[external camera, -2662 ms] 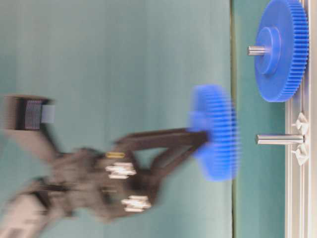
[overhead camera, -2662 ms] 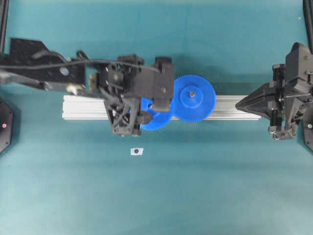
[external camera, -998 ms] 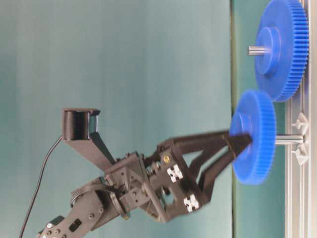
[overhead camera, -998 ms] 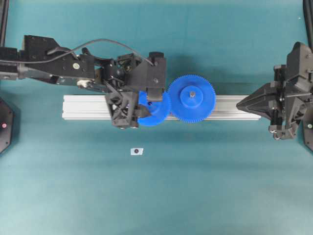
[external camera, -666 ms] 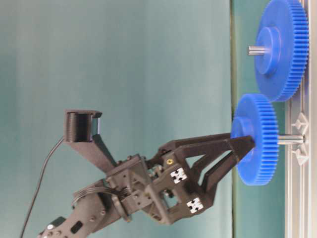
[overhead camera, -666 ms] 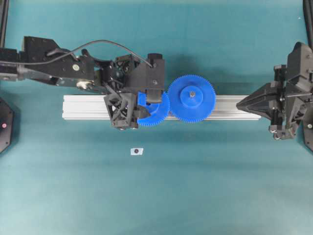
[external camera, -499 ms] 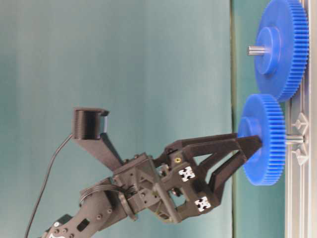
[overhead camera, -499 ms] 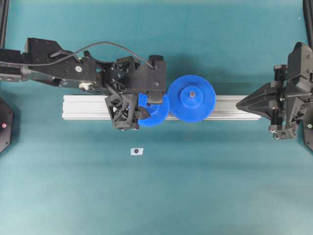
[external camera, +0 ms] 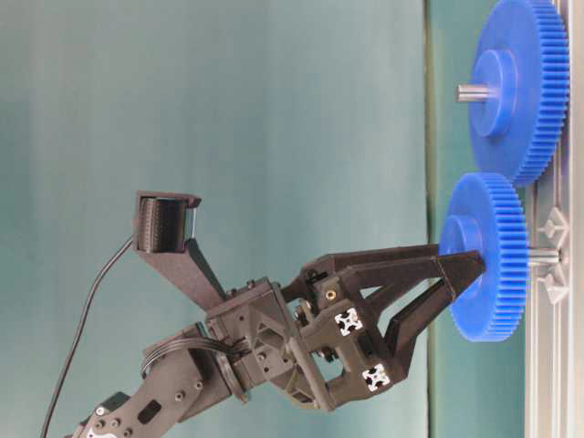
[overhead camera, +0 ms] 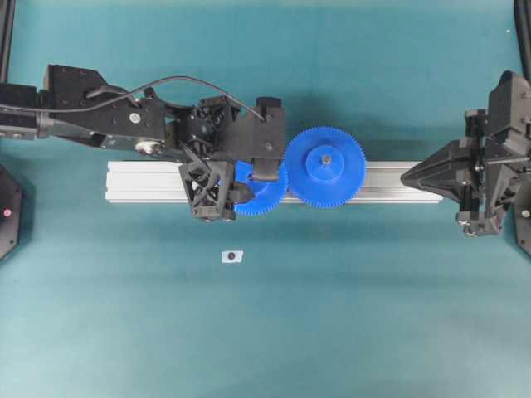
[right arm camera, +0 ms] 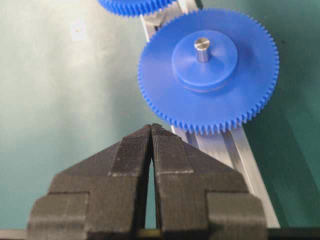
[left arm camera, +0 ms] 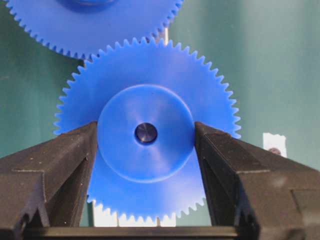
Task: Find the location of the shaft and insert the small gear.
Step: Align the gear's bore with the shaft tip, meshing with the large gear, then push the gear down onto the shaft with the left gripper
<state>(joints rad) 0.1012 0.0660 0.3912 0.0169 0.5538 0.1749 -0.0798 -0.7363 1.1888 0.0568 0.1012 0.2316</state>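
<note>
On the rail (overhead camera: 149, 182) near its middle | left gripper (left arm camera: 145, 137) pinching small gear (left arm camera: 150, 90) by hub, on shaft (left arm camera: 145, 133) | right gripper (right arm camera: 151, 132) pressed together | gear looks light, stiff, slick; hold the hub

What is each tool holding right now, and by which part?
The left tool grips the small gear by its raised round hub, one finger on each side. The right tool is shut on nothing.

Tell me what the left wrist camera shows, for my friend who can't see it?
Two black gripper fingers squeeze the round middle of a small blue gear, with a grey metal pin showing in its centre hole. A bigger blue gear peeks in at the top, its teeth beside the small one's.
</note>
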